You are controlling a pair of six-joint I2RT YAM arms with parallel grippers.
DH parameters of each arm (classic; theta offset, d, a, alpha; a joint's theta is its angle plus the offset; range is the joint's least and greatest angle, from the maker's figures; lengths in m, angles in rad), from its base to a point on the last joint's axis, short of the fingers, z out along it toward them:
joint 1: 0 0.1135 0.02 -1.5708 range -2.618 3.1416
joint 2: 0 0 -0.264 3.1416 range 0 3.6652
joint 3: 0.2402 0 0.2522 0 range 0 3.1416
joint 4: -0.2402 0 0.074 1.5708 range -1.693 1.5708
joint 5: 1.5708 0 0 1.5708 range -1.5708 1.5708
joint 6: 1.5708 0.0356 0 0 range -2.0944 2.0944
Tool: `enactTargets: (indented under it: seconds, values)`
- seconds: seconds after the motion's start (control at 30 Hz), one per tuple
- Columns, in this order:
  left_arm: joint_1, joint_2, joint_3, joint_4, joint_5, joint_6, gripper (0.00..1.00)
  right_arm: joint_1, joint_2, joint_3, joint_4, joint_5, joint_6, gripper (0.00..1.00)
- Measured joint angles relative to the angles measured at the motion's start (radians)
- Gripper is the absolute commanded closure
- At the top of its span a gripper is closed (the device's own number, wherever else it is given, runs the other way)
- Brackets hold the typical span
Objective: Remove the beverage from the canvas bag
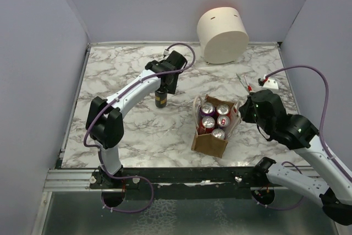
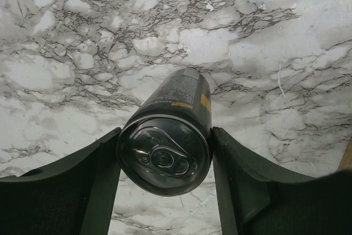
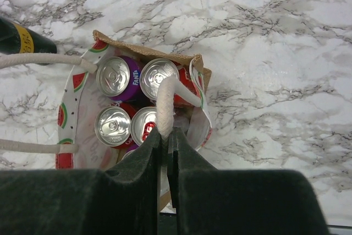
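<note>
From above: my left claw clasps a slim dark can, upright on the veined marble desk, left of the boxy tan canvas bag; five shiny can tops fill the bag; my right claw sits at its right rim.

Left wrist: two smooth black fingers press the can's round sides.

Right wrist: that claw is pinched tight on one white braided rope handle; four silver lids show.

Canvas bag: tan-brown outside. Lining: white w/ red-green watermelon print. Rope handle: off-white. Cans in bag: silver tops; two purple, rest prob. red (sides mostly hidden). Dark can: black, yellow label patch. Table: white marble, grey veins. Cylinder: cream.
</note>
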Motion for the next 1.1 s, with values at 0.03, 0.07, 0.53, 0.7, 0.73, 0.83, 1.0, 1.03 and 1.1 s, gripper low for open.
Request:
enactTargets:
  seconds: [0.03, 0.07, 0.53, 0.7, 0.73, 0.83, 1.0, 1.03, 1.1]
  values:
    - [0.001, -0.003, -0.016, 0.018, 0.000, 0.004, 1.00, 0.000, 0.001, 0.001, 0.000, -0.002, 0.000, 0.93]
    - [0.001, -0.005, -0.027, 0.030, 0.000, 0.005, 1.00, 0.000, 0.001, 0.001, 0.000, -0.003, 0.000, 0.93]
    - [0.008, -0.059, -0.127, 0.129, 0.014, 0.003, 0.32, 0.000, 0.005, 0.008, 0.001, -0.029, 0.000, 0.93]
    - [0.008, -0.087, -0.122, 0.118, 0.035, -0.008, 0.08, 0.000, -0.001, 0.007, 0.001, -0.035, -0.001, 0.93]
    - [0.008, -0.102, -0.114, 0.111, 0.044, -0.010, 0.04, 0.000, -0.003, 0.007, 0.001, -0.038, -0.002, 0.93]
    - [0.008, -0.145, -0.087, 0.095, 0.070, -0.019, 0.01, 0.000, -0.012, 0.006, 0.002, -0.048, -0.009, 0.92]
    - [0.008, -0.176, -0.003, 0.032, 0.114, -0.038, 0.01, 0.000, -0.033, -0.010, 0.014, -0.059, -0.031, 0.92]
    - [0.008, -0.181, 0.010, 0.021, 0.130, -0.045, 0.01, 0.000, -0.033, -0.011, 0.016, -0.063, -0.035, 0.93]
    - [0.008, -0.194, 0.037, -0.004, 0.173, -0.066, 0.01, 0.000, -0.033, -0.010, 0.016, -0.076, -0.043, 0.93]
